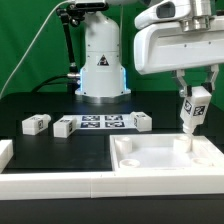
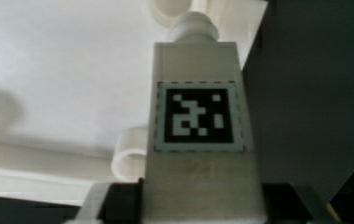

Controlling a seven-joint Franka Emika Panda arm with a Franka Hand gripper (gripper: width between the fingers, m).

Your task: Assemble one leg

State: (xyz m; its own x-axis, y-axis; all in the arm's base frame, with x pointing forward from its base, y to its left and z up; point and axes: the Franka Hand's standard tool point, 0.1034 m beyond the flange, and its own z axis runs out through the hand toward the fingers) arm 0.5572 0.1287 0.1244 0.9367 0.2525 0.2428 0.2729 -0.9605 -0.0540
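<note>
White edge part [image 1: 5, 152]: at the exterior view's left border, farthest from the gripper and well apart from it.
First loose block [image 1: 36, 124]: small, white and tagged, lying on the black table [image 1: 60, 150] far to the exterior view's left of the gripper.
Second loose block [image 1: 66, 127]: just beside the marker board's near end, also far from the gripper.
Marker board [image 1: 100, 123]: flat on the table between the second and third blocks, well clear of the tool.
Robot base [image 1: 103, 70]: behind the marker board, to the exterior view's left of the gripper.
Third loose block [image 1: 140, 122]: the loose part nearest the gripper, off to its side and below it, not under it.
Tray [image 1: 150, 160]: large white part with a raised rim, directly beneath the gripper; the wrist view shows its pale floor [image 2: 58, 70] beside the held part.
Gripper [image 1: 194, 92] [image 2: 195, 200]: the jaws are narrow, clamped on the leg's upper end.
Leg [image 1: 192, 112] [image 2: 197, 112]: hangs from the gripper nearly upright, slightly tilted, with the tag facing outward. Its lower tip is at the tray's back corner; I cannot tell whether it touches.
In the way: nothing stands between the leg's tip and the tray.
</note>
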